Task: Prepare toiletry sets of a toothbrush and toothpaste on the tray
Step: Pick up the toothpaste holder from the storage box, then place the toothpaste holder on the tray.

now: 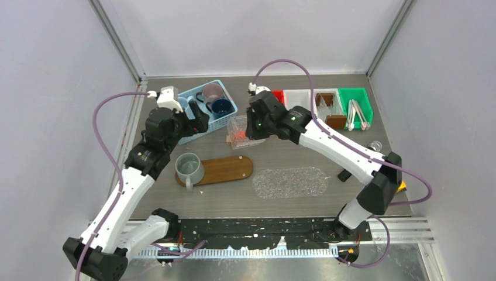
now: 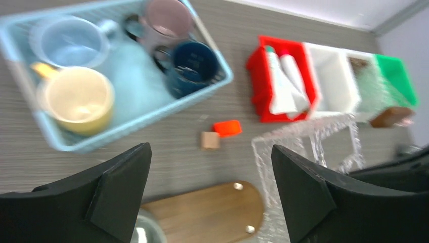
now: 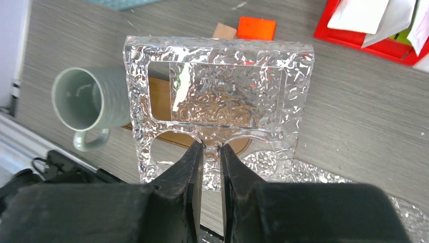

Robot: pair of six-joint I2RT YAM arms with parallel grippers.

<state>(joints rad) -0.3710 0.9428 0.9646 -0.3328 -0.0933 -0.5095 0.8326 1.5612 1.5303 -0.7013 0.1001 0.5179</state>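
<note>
A grey-green mug (image 1: 188, 167) (image 3: 83, 98) stands on the left end of the wooden tray (image 1: 225, 168) (image 2: 212, 212). My right gripper (image 1: 241, 133) (image 3: 211, 149) is shut on the lower edge of a clear textured holder (image 3: 217, 96) (image 2: 313, 147), held upright above the tray's right end. High above the table, by the blue basket, my left gripper (image 1: 197, 120) (image 2: 210, 192) hangs open with nothing in it. White toothpaste tubes (image 2: 283, 81) (image 3: 361, 12) lie in the red bin (image 1: 278, 95). Toothbrushes (image 1: 355, 114) lie in the green bin (image 1: 361, 99).
A light blue basket (image 1: 229, 117) (image 2: 152, 109) holds light blue (image 2: 71, 43), cream-yellow (image 2: 76, 98), mauve (image 2: 167, 17) and navy (image 2: 195, 63) mugs. An orange block (image 2: 226, 127) and a tan block (image 2: 210, 140) lie on the table. A clear textured tray (image 1: 289, 182) lies right of the wooden one.
</note>
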